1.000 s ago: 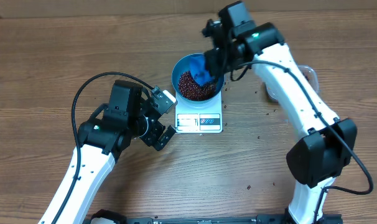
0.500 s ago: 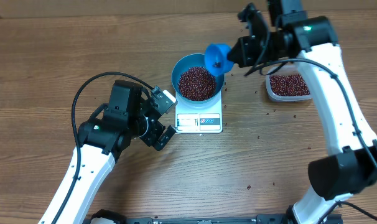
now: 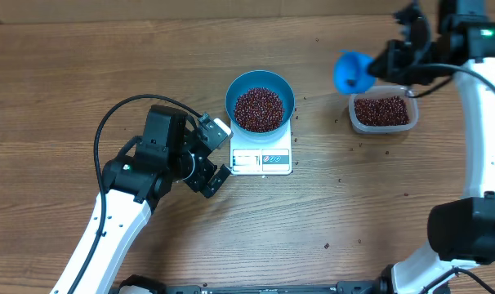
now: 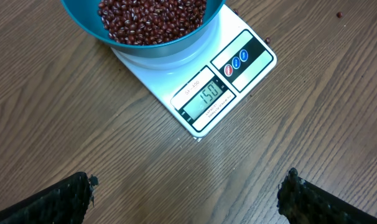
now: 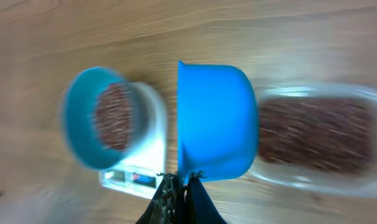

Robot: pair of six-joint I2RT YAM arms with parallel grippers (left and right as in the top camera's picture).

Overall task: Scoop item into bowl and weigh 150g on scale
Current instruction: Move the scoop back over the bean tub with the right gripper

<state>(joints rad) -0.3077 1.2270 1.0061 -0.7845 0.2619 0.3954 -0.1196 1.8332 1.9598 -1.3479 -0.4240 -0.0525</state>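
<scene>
Wooden table [image 3: 84,65] from above, two white-and-black arms reaching in from the near edge. At centre, blue bowl [image 3: 229,102] sitting on a white scale [image 3: 261,160], well filled with red-brown beans [image 3: 258,109]. Off to the right, clear tub [image 3: 352,114] with more of the same.

Up at far right, right gripper [image 3: 385,67] clamped shut on the handle of a blue scoop [image 3: 352,72], held in the air near the tub's far left corner. Handle running rightward into the fingers, cup end pointing left toward the bowl. Bowl well apart from the scoop, to its left and a little nearer the robot.

At left, left gripper [image 3: 221,155] spread wide, holding nothing, just beside the scale's left edge; much the nearer of the two to the bowl.

On the display [image 4: 207,96], seen from the left wrist: 150. Judging by that, target probably met, with no further scoop called for.

A few stray beans [image 3: 339,180] dotted over the wood.

Right wrist view blurred; only the scoop's outside on show there, so contents impossible to tell. Right arm's base partly cut off at the frame edge.
</scene>
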